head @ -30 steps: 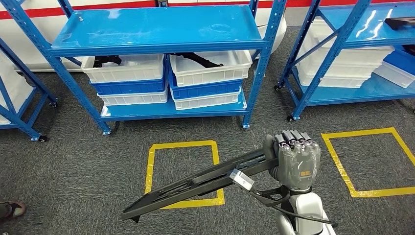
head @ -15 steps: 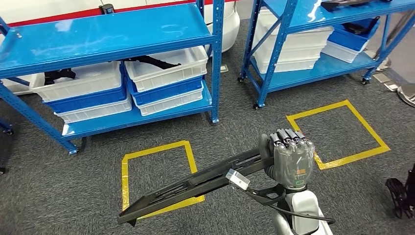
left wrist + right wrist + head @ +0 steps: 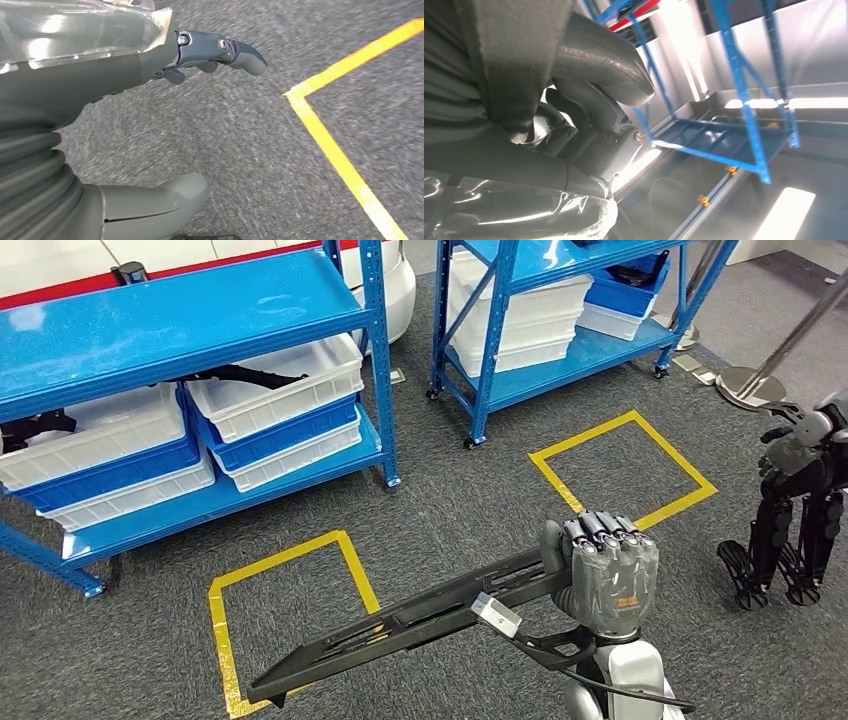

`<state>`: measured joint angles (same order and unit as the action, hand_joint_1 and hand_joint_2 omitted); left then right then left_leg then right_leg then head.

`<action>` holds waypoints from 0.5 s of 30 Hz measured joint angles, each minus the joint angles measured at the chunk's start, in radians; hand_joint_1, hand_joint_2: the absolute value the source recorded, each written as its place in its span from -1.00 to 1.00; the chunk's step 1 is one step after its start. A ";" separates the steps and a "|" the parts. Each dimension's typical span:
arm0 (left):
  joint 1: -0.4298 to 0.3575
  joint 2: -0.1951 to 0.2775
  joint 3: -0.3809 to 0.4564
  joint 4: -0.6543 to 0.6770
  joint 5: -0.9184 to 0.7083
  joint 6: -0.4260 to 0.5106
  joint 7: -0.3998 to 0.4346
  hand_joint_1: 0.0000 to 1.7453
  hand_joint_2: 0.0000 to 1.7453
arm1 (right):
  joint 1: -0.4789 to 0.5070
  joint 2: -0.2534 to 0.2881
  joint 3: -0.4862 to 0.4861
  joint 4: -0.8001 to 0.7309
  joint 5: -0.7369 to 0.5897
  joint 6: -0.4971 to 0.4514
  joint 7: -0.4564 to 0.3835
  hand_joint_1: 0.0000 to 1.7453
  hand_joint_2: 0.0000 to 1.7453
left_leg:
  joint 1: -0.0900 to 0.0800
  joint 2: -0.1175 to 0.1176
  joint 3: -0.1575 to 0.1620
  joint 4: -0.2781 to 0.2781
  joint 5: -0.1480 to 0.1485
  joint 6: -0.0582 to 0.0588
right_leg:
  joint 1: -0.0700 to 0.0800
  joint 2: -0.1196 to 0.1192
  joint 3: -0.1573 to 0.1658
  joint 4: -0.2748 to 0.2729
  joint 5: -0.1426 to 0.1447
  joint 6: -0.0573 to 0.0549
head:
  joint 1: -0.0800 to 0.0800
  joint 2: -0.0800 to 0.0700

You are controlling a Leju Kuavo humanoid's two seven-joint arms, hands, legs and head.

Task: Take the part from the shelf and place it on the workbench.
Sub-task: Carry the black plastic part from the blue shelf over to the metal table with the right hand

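A long black flat part (image 3: pixel 400 625) is gripped at one end by my right hand (image 3: pixel 605 570), low in the head view. The part slants down to my left above the grey carpet, and a small white camera box is mounted near the hand. In the right wrist view my right hand (image 3: pixel 589 130) wraps its thumb and fingers around the dark part (image 3: pixel 504 50). My left hand (image 3: pixel 90 85) hangs over the carpet with thumb and fingers apart, holding nothing.
A blue shelf (image 3: pixel 180 330) with white and blue bins stands at the far left, a second blue shelf (image 3: pixel 560 330) behind centre. Two yellow tape squares (image 3: pixel 275 560) (image 3: pixel 580 435) mark the carpet. A dark legged machine (image 3: pixel 790 500) stands at the right by a round stand base (image 3: pixel 750 385).
The whole picture has shifted left, so the camera has turned to the right. The dark machine has come into view. The part stays in my right hand as before.
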<state>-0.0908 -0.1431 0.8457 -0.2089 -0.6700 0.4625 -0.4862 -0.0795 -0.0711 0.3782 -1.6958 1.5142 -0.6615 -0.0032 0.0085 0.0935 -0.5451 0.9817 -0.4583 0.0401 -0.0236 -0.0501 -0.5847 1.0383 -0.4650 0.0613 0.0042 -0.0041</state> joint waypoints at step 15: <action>-0.026 -0.010 -0.001 0.000 -0.020 -0.005 -0.029 -1.00 1.00 | 0.055 0.011 -0.019 -0.075 0.054 0.000 0.025 1.00 1.00 | 0.022 -0.119 -0.049 0.173 -0.090 -0.038 | -0.011 0.131 -0.004 -0.038 0.042 -0.049 | -0.026 0.000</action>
<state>-0.1166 -0.1534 0.8450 -0.2090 -0.6896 0.4573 -0.5156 -0.0248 -0.0603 0.3588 -1.7712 1.5686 -0.6615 0.0220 0.0301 -0.0251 -0.5940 1.1551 -0.5485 0.0023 -0.0345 0.0812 -0.5890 0.9998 -0.4227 0.0123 -0.0221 -0.0042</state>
